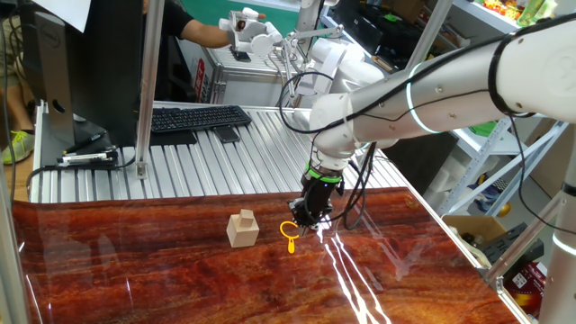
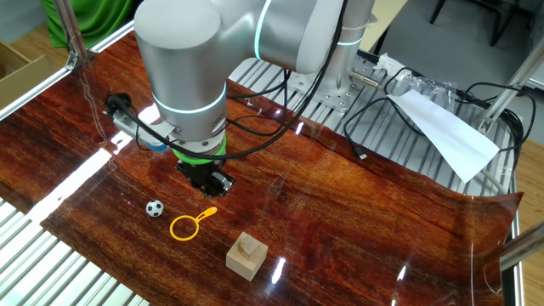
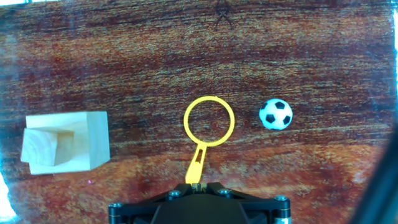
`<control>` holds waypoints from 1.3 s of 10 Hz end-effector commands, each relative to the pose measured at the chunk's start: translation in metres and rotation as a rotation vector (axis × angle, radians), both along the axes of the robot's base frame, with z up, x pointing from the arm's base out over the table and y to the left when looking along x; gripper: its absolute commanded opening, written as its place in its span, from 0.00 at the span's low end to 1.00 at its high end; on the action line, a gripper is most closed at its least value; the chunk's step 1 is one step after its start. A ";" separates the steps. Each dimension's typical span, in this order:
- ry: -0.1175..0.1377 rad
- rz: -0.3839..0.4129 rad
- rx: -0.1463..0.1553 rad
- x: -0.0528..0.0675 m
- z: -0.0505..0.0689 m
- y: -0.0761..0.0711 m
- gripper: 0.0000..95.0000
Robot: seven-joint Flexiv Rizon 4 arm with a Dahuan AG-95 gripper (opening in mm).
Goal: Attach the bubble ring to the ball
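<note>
bubble ring (image 3: 209, 123) lies flat on the table (image 3: 186, 50), ball (image 3: 275, 114) near its loop, wooden block (image 3: 65, 142) beyond the opposite side. my claw (image 3: 198, 185) is clenched above the table near the stem's end; fingertips cut off, grip empty.

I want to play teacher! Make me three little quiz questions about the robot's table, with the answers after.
1. True or false: the yellow ring lies between the wooden block and the ball.
2. What does the gripper pinch? A) the ball B) the ring's stem C) nothing
3. Fill in: the ball looks like a tiny ____ ball.

Key: 1 true. 2 C. 3 soccer.
</note>
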State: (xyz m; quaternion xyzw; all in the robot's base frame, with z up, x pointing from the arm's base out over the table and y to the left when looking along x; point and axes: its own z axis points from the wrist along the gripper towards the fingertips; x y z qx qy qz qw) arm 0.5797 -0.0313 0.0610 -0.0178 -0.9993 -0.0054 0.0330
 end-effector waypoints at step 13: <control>0.003 -0.035 -0.037 0.007 -0.009 -0.004 0.00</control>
